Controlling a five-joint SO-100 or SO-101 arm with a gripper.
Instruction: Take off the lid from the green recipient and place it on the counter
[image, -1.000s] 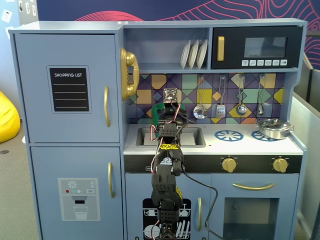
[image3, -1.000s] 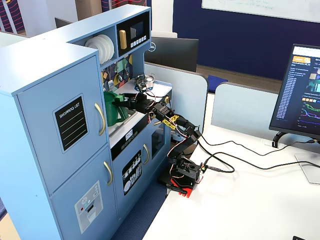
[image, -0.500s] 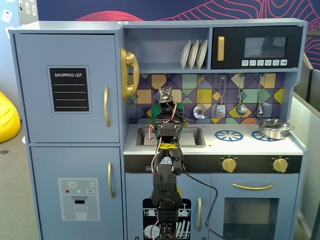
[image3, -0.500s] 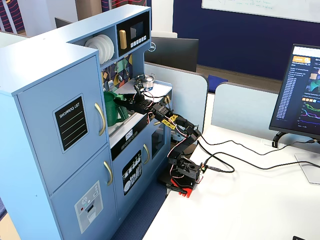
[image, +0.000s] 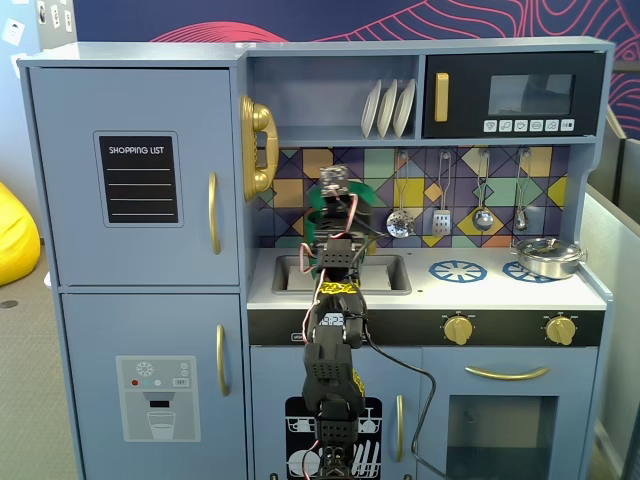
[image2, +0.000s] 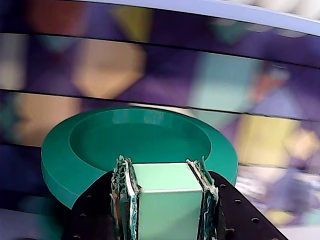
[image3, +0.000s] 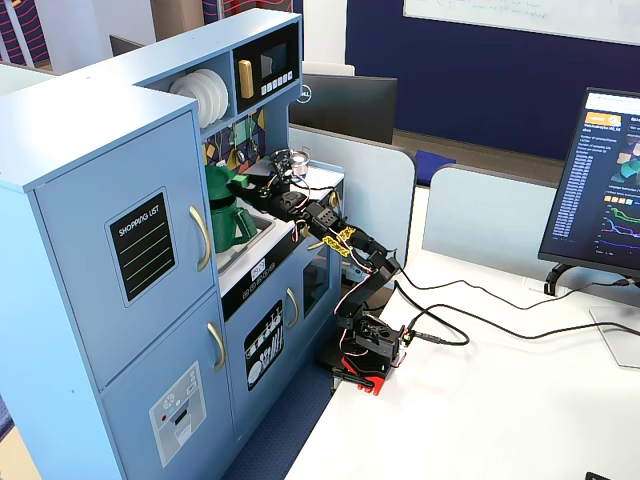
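My gripper is shut on the small square handle of the round green lid, one finger on each side. In a fixed view the lid hangs tilted in the air just above the tall green recipient, clear of its rim, with the gripper beside it. The recipient stands in the sink recess of the pale counter. In the front fixed view the lid's green edge shows around the gripper before the tiled back wall, and the arm hides most of the recipient.
A shiny steel pot sits on the right burner ring; another blue burner ring lies bare beside the sink. Utensils hang on the back wall. White plates stand on the shelf above. Cables trail over the desk.
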